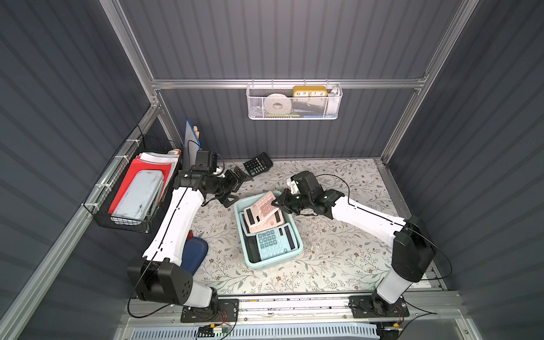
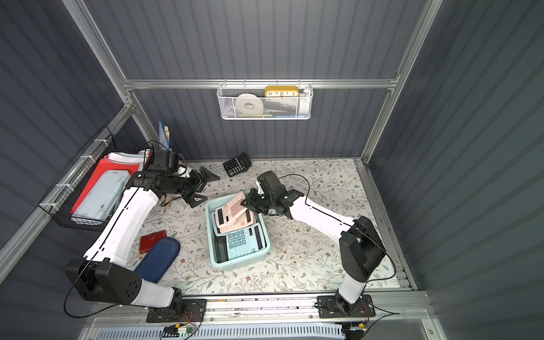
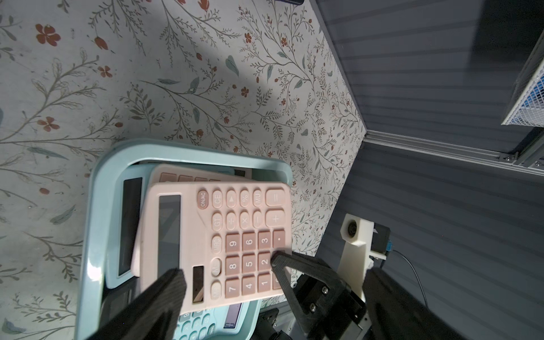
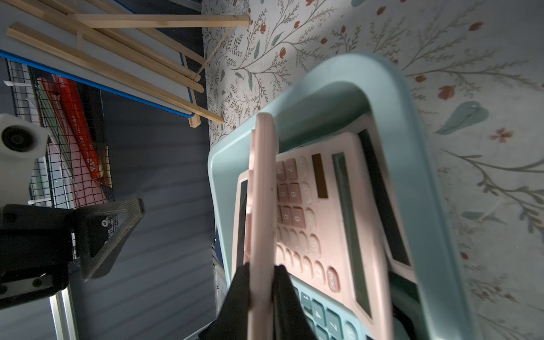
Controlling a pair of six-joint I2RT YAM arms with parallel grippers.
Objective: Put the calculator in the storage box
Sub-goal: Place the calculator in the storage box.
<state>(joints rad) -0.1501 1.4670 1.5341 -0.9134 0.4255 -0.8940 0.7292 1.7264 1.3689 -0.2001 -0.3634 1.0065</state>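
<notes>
Calculators already fill much of the storage box [image 1: 276, 260] at mid-table: a blue calculator [image 1: 272, 241] lies flat at its near end, a lower pink calculator [image 1: 260, 229] beyond it. Over the far end the right gripper [image 1: 275, 203] pinches the edge of an upper pink calculator [image 1: 262, 207] — tilted above the one beneath, not yet let go. The left gripper [image 1: 240, 188] hangs wide open and empty just off the box's far-left corner. A black calculator [image 1: 258, 164] lies at the table's far edge, so I judge the job well on but unfinished — this release, then that one.

The table [image 1: 338, 250] has a floral cover; a navy case [image 1: 194, 253] and red wallet [image 2: 152, 241] lie towards its near-left corner. A black wire basket [image 1: 126, 226] of folders hangs on the left wall, a white mesh basket [image 1: 294, 113] on the back wall.
</notes>
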